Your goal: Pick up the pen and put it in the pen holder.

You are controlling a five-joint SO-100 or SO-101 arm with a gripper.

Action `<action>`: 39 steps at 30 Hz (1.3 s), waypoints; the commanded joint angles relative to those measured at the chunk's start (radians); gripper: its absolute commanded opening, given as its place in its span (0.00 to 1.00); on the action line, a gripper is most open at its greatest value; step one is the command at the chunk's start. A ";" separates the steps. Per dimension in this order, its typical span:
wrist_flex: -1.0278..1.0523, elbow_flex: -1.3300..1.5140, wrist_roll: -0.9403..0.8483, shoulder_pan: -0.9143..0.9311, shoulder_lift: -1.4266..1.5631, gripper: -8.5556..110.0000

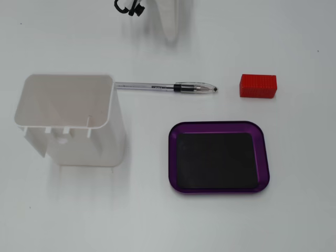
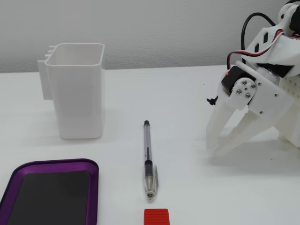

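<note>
A clear pen (image 1: 165, 87) with a black grip lies flat on the white table, its rear end a short way from the right side of the white pen holder (image 1: 116, 137). In the other fixed view the pen (image 2: 149, 161) lies right of the upright, empty-looking holder (image 2: 77, 98). My white gripper (image 2: 214, 148) rests tip-down on the table well to the right of the pen, its fingertips together, holding nothing. From above the gripper (image 1: 170, 38) shows only as a blurred white shape at the top edge, beyond the pen.
A red block (image 1: 258, 86) sits just past the pen's tip. A purple tray (image 1: 219, 125) with a black inside lies in front of the pen. Both also show in the other fixed view: block (image 2: 156, 218), tray (image 2: 51, 164).
</note>
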 commanded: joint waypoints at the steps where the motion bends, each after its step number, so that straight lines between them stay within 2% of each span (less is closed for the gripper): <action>1: -0.089 0.008 -0.008 -0.014 0.117 0.07; 11: -0.086 -0.052 -0.015 -0.005 0.115 0.09; 16: -0.097 -0.112 -0.187 -0.003 0.112 0.14; 20: -0.100 -0.209 -0.186 -0.011 0.018 0.15; 24: -0.100 -0.387 -0.189 -0.014 -0.282 0.15; 31: -0.003 -0.940 -0.176 -0.020 -1.019 0.15; 36: 0.040 -1.220 -0.173 -0.021 -1.463 0.22; 39: 0.031 -1.304 -0.156 -0.021 -1.621 0.27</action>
